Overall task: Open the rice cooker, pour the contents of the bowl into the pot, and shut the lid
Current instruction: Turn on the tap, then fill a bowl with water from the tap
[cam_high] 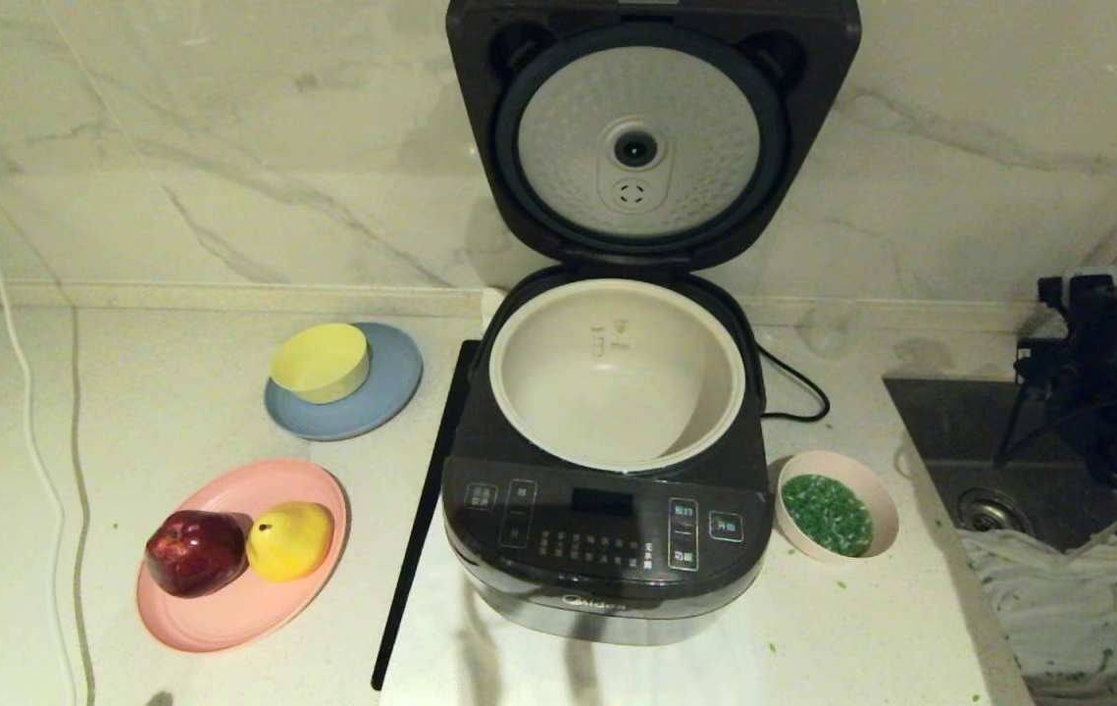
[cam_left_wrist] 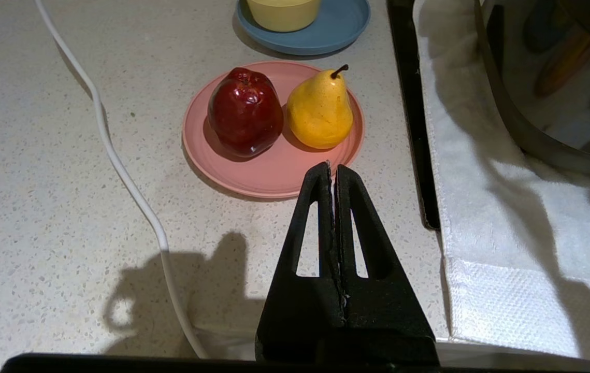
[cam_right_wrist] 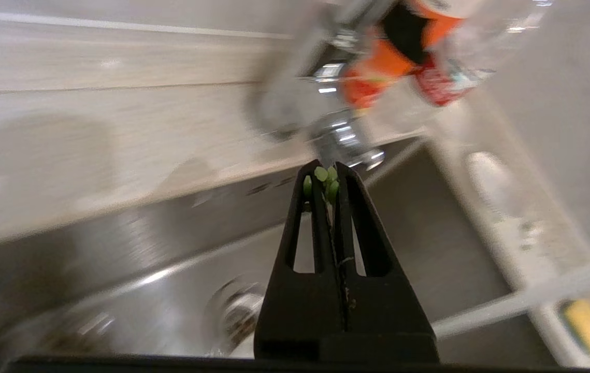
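- Dark grey-black squarish rice cooker (cam_high: pixel 607 529) stands on a white cloth on the pale speckled countertop (cam_high: pixel 176 392). Its hinged dark grey lid (cam_high: pixel 651 137) is raised upright against the marble wall, dimpled silver underside facing the head camera. Opening step reads as done.
- Round off-white inner pot (cam_high: pixel 617 378) sits seated in the cooker, rim exposed; no green bits visible inside.
- Small pale pink round bowl (cam_high: pixel 837 505) rests on the countertop just beside the cooker's front right corner, upright, holding the chopped bright green contents (cam_high: pixel 828 515). A few stray green flecks lie on the counter near it.
- Right gripper (cam_right_wrist: pixel 328 173): fingers pressed together, clamped on no object; a few green bits cling at the tips. In the head view the black arm sits at the far right over the steel sink (cam_high: pixel 1009 471), well apart from the bowl. Wrist view is blurred, showing sink basin and faucet.
- Left gripper (cam_left_wrist: pixel 332 171): fingers together, holding nothing, parked low above the counter near the flat pink plate (cam_left_wrist: pixel 274 171) with a red apple (cam_left_wrist: pixel 245 111) and yellow pear (cam_left_wrist: pixel 320 109).
- Judgement: step in hand is the approach to the bowl; pouring and lid closing not yet done.
- Next move, as judged: right gripper must part its fingers, come to the bowl's rim on the side away from the cooker, pinch the wall firmly, lift level, then tip over the pot.
- Risk: shallow rim grip could let the bowl slip and spill.
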{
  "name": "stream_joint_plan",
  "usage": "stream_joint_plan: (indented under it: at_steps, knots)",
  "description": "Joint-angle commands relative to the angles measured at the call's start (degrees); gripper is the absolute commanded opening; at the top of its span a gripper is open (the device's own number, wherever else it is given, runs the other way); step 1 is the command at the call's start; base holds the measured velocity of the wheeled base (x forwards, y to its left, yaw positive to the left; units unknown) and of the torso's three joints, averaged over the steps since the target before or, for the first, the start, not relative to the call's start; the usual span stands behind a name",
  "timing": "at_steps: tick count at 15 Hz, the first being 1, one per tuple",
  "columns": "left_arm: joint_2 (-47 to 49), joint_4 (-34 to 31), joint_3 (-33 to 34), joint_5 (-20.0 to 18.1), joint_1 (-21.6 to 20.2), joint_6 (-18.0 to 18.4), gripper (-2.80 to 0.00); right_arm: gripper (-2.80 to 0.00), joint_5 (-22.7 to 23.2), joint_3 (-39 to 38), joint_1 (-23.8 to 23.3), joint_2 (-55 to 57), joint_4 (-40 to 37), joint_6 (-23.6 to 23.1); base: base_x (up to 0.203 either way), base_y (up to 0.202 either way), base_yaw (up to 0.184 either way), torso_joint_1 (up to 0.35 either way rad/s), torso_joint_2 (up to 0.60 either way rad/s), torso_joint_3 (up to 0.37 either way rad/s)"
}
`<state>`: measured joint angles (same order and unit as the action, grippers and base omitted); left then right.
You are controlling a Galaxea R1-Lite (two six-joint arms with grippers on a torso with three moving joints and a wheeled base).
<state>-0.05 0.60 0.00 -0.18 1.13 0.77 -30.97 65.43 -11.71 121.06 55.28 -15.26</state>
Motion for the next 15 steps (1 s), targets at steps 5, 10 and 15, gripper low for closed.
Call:
stream_joint_plan:
  at_steps: [5, 10, 15]
  knots:
    - [-0.04, 0.02, 0.44, 0.00, 0.02, 0.02, -2.80, -2.80, 16.40, -5.03, 7.94, -28.42, -50.93, 16.09, 0.000, 0.000, 0.000, 0.000, 0.00, 0.000]
    - [-0.04, 0.02, 0.44, 0.00, 0.02, 0.02, -2.80, -2.80, 26.89, -10.66, 17.40, -36.75, -69.07, 24.51, 0.000, 0.000, 0.000, 0.000, 0.00, 0.000]
    - [-0.04, 0.02, 0.44, 0.00, 0.02, 0.02, -2.80, 0.00, 24.18, -17.99, 25.77, -36.87, -67.94, 29.76, 0.000, 0.000, 0.000, 0.000, 0.00, 0.000]
